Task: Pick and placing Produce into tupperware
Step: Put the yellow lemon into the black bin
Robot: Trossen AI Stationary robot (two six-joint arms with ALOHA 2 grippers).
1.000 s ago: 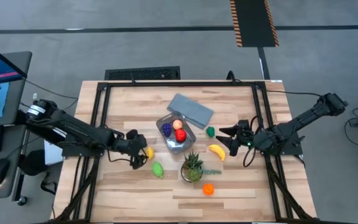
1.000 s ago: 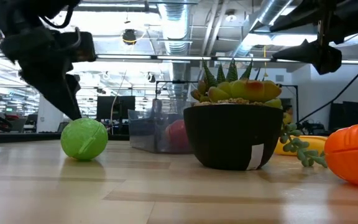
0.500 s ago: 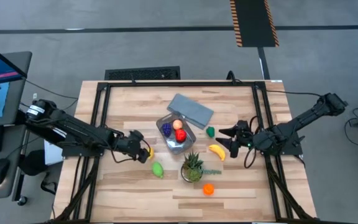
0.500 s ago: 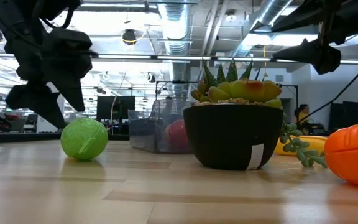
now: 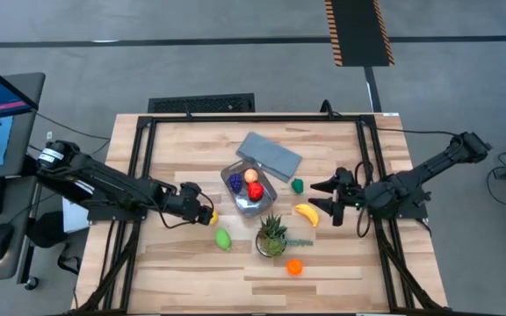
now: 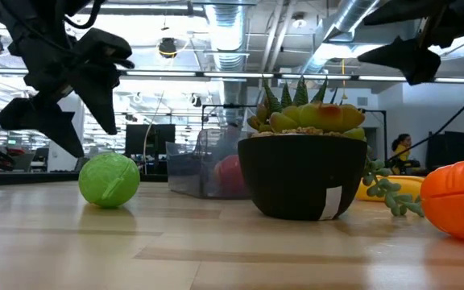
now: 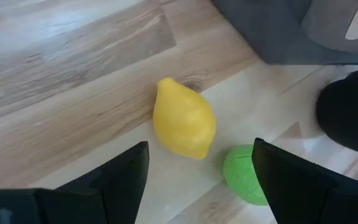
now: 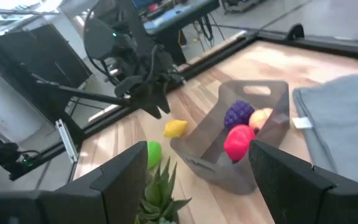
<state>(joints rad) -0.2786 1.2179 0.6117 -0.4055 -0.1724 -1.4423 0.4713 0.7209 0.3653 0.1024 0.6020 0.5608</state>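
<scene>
Produce was seen scattered over the wooden table, with part of it already inside the tupperware near the table's middle: a purple piece, a red piece and a pale orange piece were lodged in the clear tub. A grey-blue folded cloth was laid just beside the tub, on its far side. A yellow lemon was found on the bare wood, free of any grip, with the left gripper held above it; its fingers were spread apart and nothing was grasped between them. A green round fruit was placed near the lemon, close to the black pot of the spiky plant. In the low view this green fruit was seen resting on the table with the left gripper raised clear of it. An orange piece was set on the near side of the plant, a banana to its right, and a small green piece between the tub and the right gripper. The right gripper was held above the table just beside the banana, its fingers parted and empty. In the low view a person was glimpsed in the room behind.
</scene>
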